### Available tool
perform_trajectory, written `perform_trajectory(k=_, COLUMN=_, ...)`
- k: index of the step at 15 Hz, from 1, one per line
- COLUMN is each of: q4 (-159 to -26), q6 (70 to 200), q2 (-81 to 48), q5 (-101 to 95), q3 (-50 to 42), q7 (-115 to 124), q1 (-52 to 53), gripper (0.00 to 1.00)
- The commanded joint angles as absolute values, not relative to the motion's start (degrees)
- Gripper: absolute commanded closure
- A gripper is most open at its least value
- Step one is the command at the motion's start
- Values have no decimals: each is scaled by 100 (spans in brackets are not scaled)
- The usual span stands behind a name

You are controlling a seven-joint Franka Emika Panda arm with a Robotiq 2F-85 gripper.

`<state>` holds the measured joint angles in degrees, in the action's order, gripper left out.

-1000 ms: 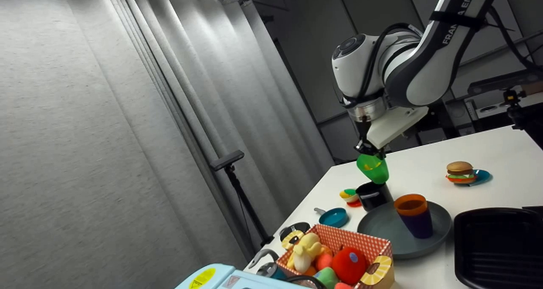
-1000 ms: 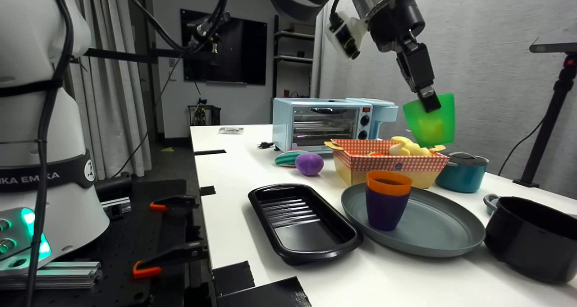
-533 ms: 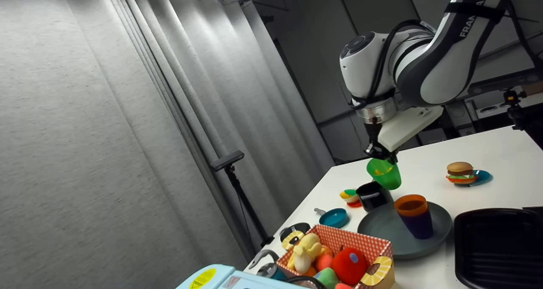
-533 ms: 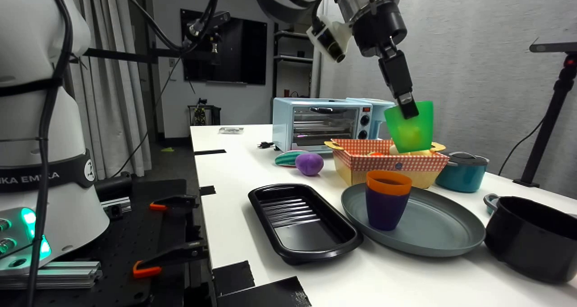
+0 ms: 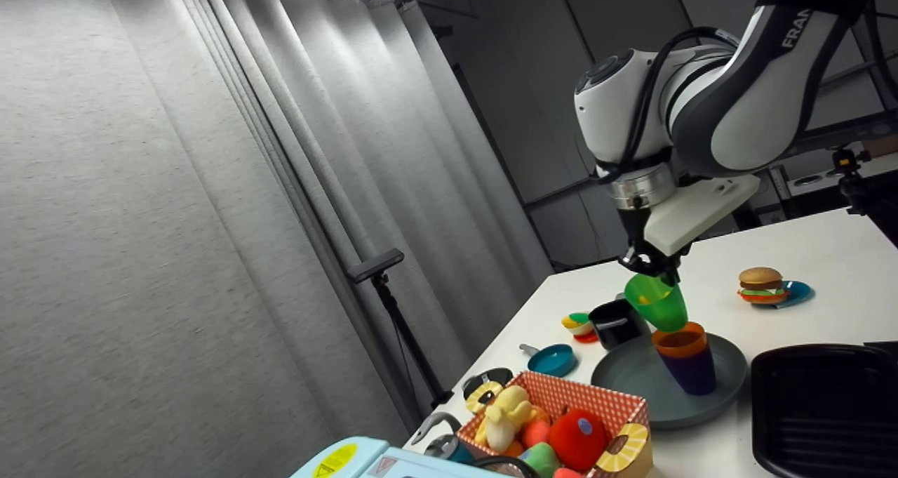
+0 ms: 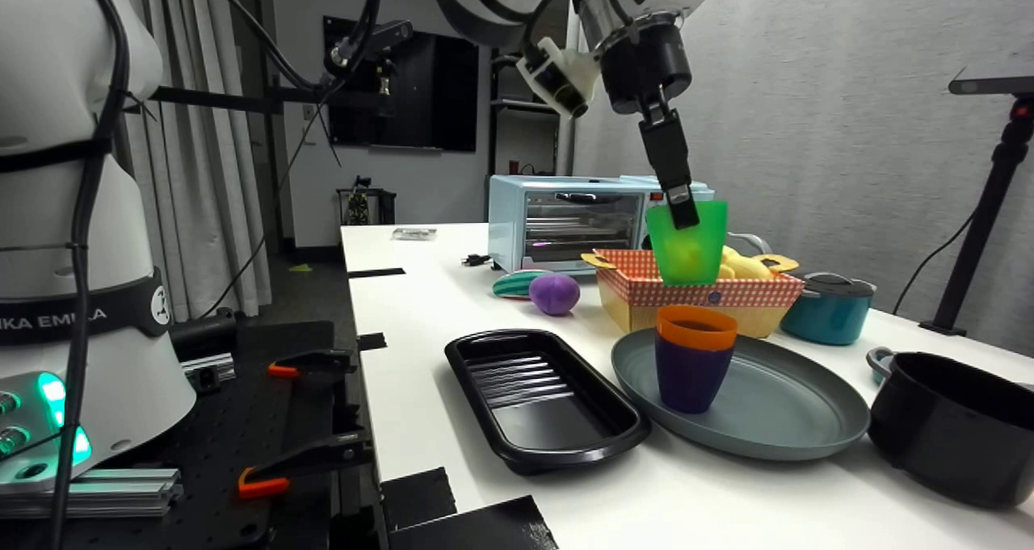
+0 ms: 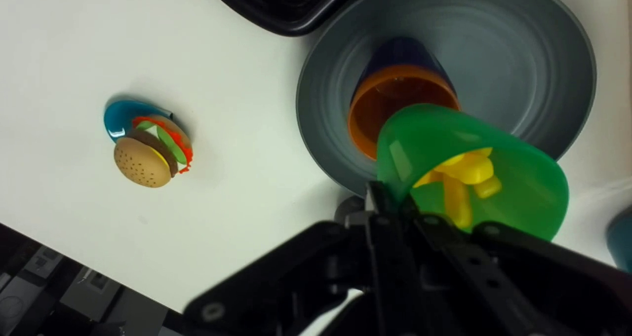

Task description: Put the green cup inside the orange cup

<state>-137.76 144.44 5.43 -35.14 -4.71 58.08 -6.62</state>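
The green cup [image 5: 658,308] is held in the air by its wall, tilted, with several yellow pieces inside; it also shows in an exterior view [image 6: 701,247] and the wrist view [image 7: 526,188]. My gripper [image 7: 392,198] is shut on its wall; it also shows in both exterior views [image 5: 670,271] [image 6: 683,208]. The orange cup [image 6: 696,333] sits upright inside a purple cup [image 6: 688,376] on a grey plate [image 6: 792,421]. The green cup hangs just above the orange cup's mouth, with a gap visible. In the wrist view it hides part of the orange cup [image 7: 368,124].
A black tray [image 6: 557,409] lies beside the plate. A black pot [image 6: 953,429] stands at the plate's far side from it. A checkered basket [image 6: 646,287] with soft toys is near the plate. A toy burger [image 7: 153,151] lies on the table.
My gripper has carried the green cup down and sideways, from near the black pot to over the orange cup. The orange cup and plate have not moved.
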Motion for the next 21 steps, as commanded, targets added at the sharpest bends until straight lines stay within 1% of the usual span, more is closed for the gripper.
perform_trajectory(k=1, q4=-13992, q6=14353, q2=662, q5=-3353, q3=-446, q7=5662, q1=-721, gripper=99)
perform_trajectory(k=11, q4=-13787, q6=14460, q2=385, q5=-3542, q3=-618, q7=5520, q1=-944, gripper=99)
perform_trajectory(k=21, q4=-13385, q6=14488, q2=-89, q5=-3314, q3=-638, q7=5240, q1=-851, gripper=99)
